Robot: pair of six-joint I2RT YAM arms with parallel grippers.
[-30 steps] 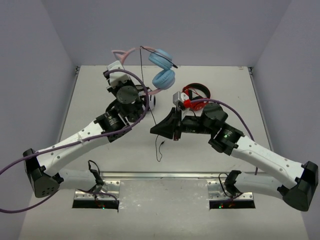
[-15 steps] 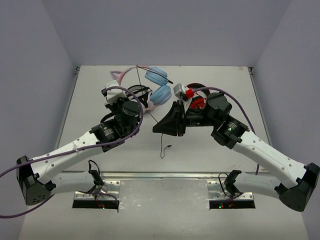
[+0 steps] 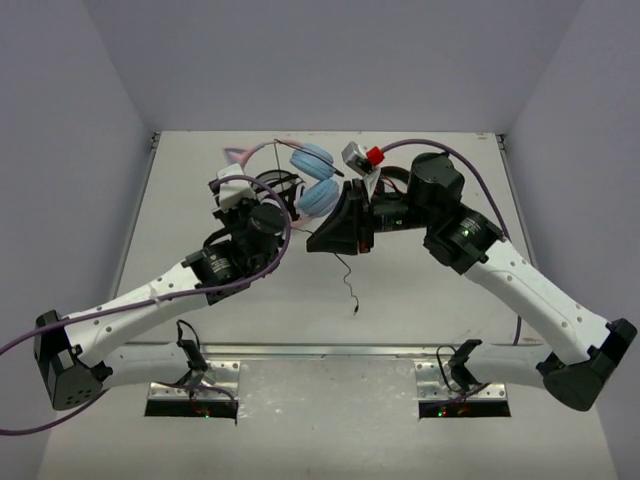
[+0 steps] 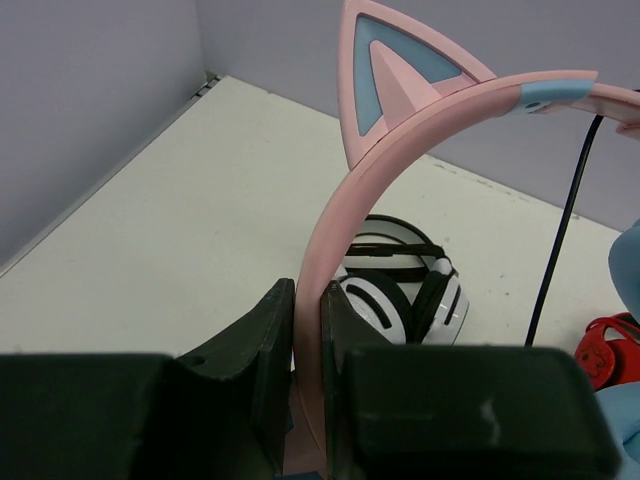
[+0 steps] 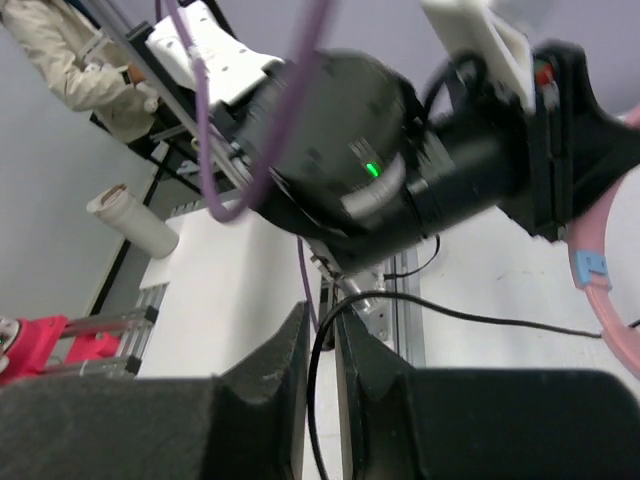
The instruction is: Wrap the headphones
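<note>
Here, I have the headphones [image 3: 320, 197] lifted off the table [image 3: 430, 290], hanging between my two arms towards the far middle of the surface. My left gripper [image 4: 307, 310] is pressed tight on the pink headband [image 4: 330, 220], low on its curve. One pink cat ear [image 4: 385, 75] with a blue centre stands above the grip. In the overhead view the two light-blue earcups sit stacked, just beside the right arm's wrist. My right gripper [image 5: 322, 345] has its fingers a little apart, and the thin black cable [image 3: 349, 285] runs loosely through the narrow gap between them. From there the cable trails down onto the table, its plug end lying near the middle. Behind the headband, a pair of black-and-white headphones [image 4: 400, 295] rests on the table, and part of a red-and-black pair [image 4: 605, 345] shows at the right edge.
</note>
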